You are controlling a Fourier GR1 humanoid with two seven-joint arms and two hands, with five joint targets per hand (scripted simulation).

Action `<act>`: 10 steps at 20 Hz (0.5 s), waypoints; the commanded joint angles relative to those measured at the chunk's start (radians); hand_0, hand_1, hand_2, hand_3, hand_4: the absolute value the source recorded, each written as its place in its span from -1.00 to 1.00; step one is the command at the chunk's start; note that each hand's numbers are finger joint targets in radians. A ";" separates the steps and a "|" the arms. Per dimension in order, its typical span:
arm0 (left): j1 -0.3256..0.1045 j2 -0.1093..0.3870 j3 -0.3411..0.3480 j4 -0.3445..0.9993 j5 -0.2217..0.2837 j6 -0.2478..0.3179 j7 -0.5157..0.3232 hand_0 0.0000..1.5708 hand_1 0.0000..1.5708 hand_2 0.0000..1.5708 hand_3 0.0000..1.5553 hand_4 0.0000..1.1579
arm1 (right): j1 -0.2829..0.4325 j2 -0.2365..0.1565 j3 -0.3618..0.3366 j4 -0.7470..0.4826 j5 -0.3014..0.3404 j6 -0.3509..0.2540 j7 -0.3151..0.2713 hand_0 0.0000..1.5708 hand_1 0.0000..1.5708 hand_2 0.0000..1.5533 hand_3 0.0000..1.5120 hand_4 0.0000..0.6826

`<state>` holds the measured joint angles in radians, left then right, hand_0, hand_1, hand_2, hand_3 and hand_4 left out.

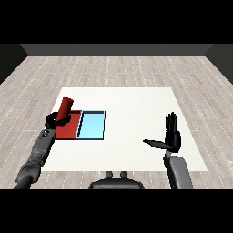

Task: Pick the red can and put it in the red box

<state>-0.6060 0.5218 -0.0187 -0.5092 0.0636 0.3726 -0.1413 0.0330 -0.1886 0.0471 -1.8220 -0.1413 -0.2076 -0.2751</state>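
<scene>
While my left hand [55,120] curls round the red can [65,109], the can leans over the red tray [68,129].

I see a smooth, matte cylinder tilted above that flat, low-rimmed rectangle, whose right edge touches the glossy light blue tray [92,125]. Well to the red tray's right, my right hand [172,135] stands over the plain white table [132,104], fingers straight, thumb spread apart.

Red tray's [68,129] left part & red can's [65,108] base behind left hand [56,119].
</scene>
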 commanded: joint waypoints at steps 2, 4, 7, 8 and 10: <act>-0.067 0.002 0.012 0.237 -0.039 -0.034 -0.057 0.78 0.78 0.71 0.74 0.59 | -0.077 0.048 0.055 0.114 0.104 -0.067 -0.001 -1.00 -1.00 -1.00 -1.00 -1.00; -0.099 -0.049 0.006 0.306 -0.058 0.003 -0.041 0.05 0.05 0.10 0.19 0.42 | -0.063 0.000 0.016 0.122 0.088 -0.030 -0.004 -1.00 -1.00 -1.00 -1.00 -1.00; -0.059 -0.099 0.039 0.337 -0.036 0.022 -0.146 -0.03 -0.03 -0.05 -0.36 0.32 | -0.106 0.009 0.008 0.139 0.081 -0.034 0.010 -1.00 -1.00 -1.00 -1.00 -1.00; -0.088 -0.089 0.051 0.359 -0.026 -0.012 -0.118 0.72 0.72 0.74 0.64 0.62 | -0.075 0.024 0.014 0.164 0.109 -0.051 -0.049 -1.00 -1.00 -1.00 -1.00 -1.00; -0.105 -0.079 0.003 0.391 -0.070 -0.112 -0.076 -0.59 -0.59 -0.37 -0.45 0.24 | -0.120 -0.005 -0.019 0.177 0.092 -0.037 -0.022 -1.00 -1.00 -1.00 -1.00 -1.00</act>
<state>-0.6878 0.4460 0.0000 -0.1870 0.0171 0.3483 -0.2173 -0.0546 -0.1772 0.0526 -1.6800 -0.0544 -0.2468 -0.2957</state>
